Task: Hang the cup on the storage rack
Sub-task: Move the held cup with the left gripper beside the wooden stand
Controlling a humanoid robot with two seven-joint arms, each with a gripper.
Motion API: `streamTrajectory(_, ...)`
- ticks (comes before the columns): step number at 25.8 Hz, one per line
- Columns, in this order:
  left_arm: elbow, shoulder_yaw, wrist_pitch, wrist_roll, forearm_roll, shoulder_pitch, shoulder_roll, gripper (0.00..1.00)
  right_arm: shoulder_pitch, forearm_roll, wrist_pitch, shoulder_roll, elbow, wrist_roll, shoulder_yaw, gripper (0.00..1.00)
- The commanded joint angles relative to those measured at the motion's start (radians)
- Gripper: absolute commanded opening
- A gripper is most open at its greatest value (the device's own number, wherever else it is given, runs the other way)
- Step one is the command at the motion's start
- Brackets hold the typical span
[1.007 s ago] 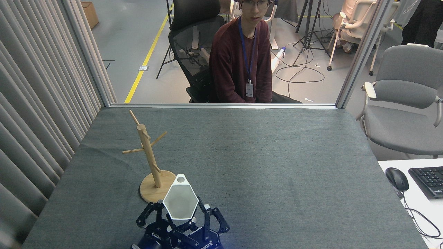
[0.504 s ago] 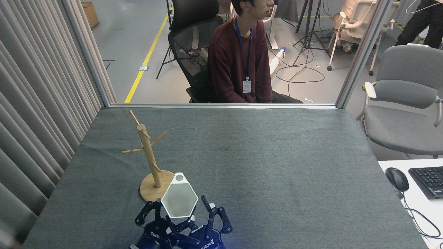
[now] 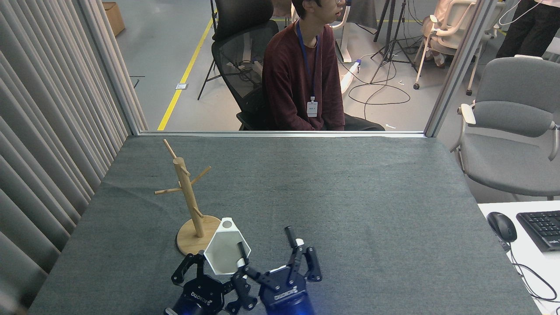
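The table (image 3: pixel 306 183), covered in grey cloth, is bare across most of its width; everything that matters sits at its near left. The rack (image 3: pixel 189 199) stands there on its disc base, a slim post with pegs slanting up and out. It is light wood and probably tips easily, so any push on a peg should be gentle and along the peg.

The cup (image 3: pixel 226 253) is just near and right of the rack's base, mouth facing up toward the head camera, its pierced tab pointing far toward the base. It looks rigid, smooth and thin-walled (likely ceramic or hard plastic, light but chippable), so the flat facets are the place to grip, leaving the tab and its hole free for a peg.

The left gripper (image 3: pixel 205 267) is under and around the cup's near left side and seems to be carrying it, though its fingers are mostly hidden behind the cup. The right gripper (image 3: pixel 267 253) stands spread wide, holding nothing, one finger (image 3: pixel 240 253) crossing the cup's right edge and the other well clear to the right.

Half a second ago both grippers hugged the cup from either side; since then the right one has swung out to the right and opened, and the cup has barely shifted.
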Motion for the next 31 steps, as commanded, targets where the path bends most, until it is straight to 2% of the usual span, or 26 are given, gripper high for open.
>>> streamTrajectory(1,0.0,0.0,0.005,0.0,0.0,0.0,-0.002,0.71,0.002,-0.084,0.027,0.001,0.004,0.014,-0.201,0.98)
streamTrajectory(5,0.0,0.012,0.015,0.002,0.003,0.0,-0.002,0.71,0.037,-0.156,0.021,-0.016,0.045,0.055,-0.375,0.98)
streamTrajectory(8,0.003,0.014,0.075,0.003,0.005,0.0,0.001,0.71,0.094,-0.164,-0.004,-0.068,0.058,0.072,-0.398,0.98)
streamTrajectory(10,0.005,0.014,0.097,0.003,0.006,0.0,0.006,0.71,0.11,-0.164,-0.045,-0.117,0.058,0.081,-0.398,0.98)
streamTrajectory(12,0.003,0.018,0.112,0.002,0.008,0.0,0.007,0.71,0.117,-0.165,-0.059,-0.139,0.058,0.083,-0.405,0.98)
streamTrajectory(17,0.017,0.095,0.161,0.003,0.006,0.0,0.001,0.72,0.123,-0.162,-0.053,-0.151,0.059,0.084,-0.407,0.98)
streamTrajectory(23,0.037,0.135,0.436,0.026,-0.006,-0.009,0.015,0.71,0.112,-0.16,-0.053,-0.154,0.058,0.083,-0.407,0.98)
streamTrajectory(25,0.072,0.137,0.491,0.034,-0.012,-0.052,0.029,0.7,0.107,-0.159,-0.051,-0.153,0.059,0.084,-0.407,0.98)
streamTrajectory(27,0.123,0.137,0.525,0.034,-0.045,-0.1,0.055,0.7,0.104,-0.157,-0.051,-0.151,0.058,0.084,-0.405,0.98)
streamTrajectory(31,0.215,0.138,0.537,0.036,-0.146,-0.17,0.061,0.7,0.101,-0.157,-0.051,-0.151,0.059,0.086,-0.405,0.98)
